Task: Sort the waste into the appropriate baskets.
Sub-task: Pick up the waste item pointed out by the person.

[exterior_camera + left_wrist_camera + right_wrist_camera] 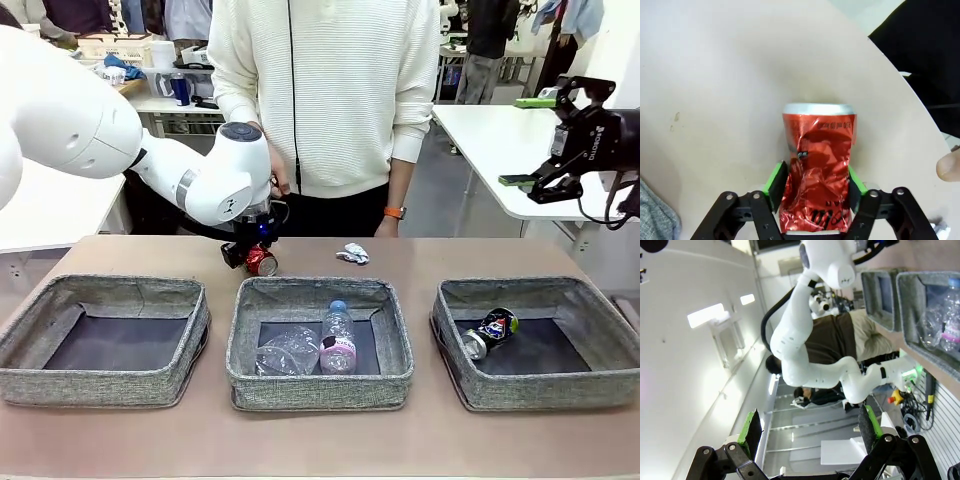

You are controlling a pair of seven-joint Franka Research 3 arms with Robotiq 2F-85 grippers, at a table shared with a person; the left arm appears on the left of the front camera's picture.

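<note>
A crushed red can (261, 262) (817, 165) lies on the table behind the middle basket (320, 385). My left gripper (250, 255) (815, 187) reaches down over it, green pads pressed to both its sides. In the middle basket lie a clear bottle with pink label and blue cap (338, 340) and a crumpled clear bottle (287, 352). A dark blue can (492, 330) rests in the right basket (540, 390). The left basket (100, 385) holds nothing. A small white paper wad (353, 254) sits near the far edge. My right gripper (530, 140) (810, 432) hangs open, high at the right.
A person in a white sweater stands at the far side, one hand (385, 225) close to the paper wad; a fingertip (947, 167) shows right of the can. The table's far edge (900, 75) curves just past the can.
</note>
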